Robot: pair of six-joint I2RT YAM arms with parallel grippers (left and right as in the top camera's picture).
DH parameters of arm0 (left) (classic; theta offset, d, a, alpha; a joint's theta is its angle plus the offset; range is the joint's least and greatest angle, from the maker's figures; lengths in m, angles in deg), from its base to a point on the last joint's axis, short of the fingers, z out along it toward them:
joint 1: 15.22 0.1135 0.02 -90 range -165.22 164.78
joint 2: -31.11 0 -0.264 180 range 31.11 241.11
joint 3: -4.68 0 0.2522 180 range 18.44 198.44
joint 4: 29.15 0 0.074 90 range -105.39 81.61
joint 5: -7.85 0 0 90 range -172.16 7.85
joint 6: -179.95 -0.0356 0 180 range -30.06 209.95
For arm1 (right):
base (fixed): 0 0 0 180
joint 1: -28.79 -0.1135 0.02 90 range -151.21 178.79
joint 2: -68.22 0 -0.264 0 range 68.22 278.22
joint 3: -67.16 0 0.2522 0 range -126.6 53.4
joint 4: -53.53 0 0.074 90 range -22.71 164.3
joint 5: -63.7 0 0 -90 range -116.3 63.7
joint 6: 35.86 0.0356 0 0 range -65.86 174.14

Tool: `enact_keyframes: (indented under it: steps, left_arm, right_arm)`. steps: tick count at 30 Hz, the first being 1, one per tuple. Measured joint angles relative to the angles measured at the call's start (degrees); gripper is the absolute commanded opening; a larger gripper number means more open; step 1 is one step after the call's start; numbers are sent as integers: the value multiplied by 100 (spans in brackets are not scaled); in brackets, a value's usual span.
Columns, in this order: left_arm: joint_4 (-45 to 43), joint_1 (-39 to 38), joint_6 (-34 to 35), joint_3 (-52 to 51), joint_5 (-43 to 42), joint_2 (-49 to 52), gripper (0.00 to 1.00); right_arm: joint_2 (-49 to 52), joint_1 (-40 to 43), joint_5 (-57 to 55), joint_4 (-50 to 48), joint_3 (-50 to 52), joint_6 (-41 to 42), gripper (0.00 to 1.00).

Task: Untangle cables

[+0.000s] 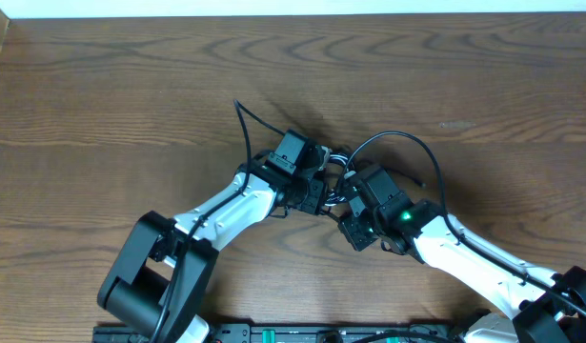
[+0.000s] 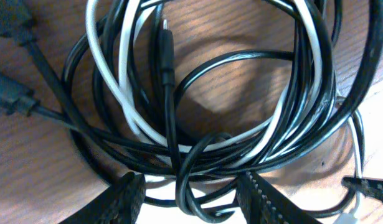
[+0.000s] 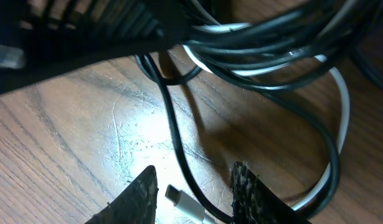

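The cables are a knot of long black cords wound with a white cord, lying mid-table between both arms. A black plug points up inside the coil. My left gripper stands open at the tangle's near edge, with a black loop lying loose between its fingers. My right gripper is open just above the wood. A white plug and one black strand pass between its fingers without being pinched.
My right arm's own black cable arcs over that arm, and my left arm's own black cable arcs over the left one. The brown wooden table stretches on all sides. A black base rail runs along the near edge.
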Motion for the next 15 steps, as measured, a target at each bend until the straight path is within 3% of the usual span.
enact_keyframes:
  steps: [2, 5, 10, 11, 12, 15]
  left_arm:
    - [-72, 0, -11, 0, -66, 31, 33]
    - [-92, 0, -22, 0, -111, 33, 28]
    - [-92, 0, -46, 0, -125, 33, 27]
    - [-92, 0, -46, 0, -125, 33, 29]
    - [-92, 0, -48, 0, -125, 33, 37]
    - [-90, 0, -76, 0, -109, 33, 38]
  right_arm:
    - [0, 0, -2, -9, 0, -17, 35]
    - [0, 0, -2, -9, 0, -33, 35]
    - [0, 0, -2, -9, 0, -52, 36]
    - [0, 0, -4, -9, 0, -55, 36]
    - [0, 0, -2, -11, 0, -61, 36]
    - [0, 0, -4, -11, 0, -70, 36]
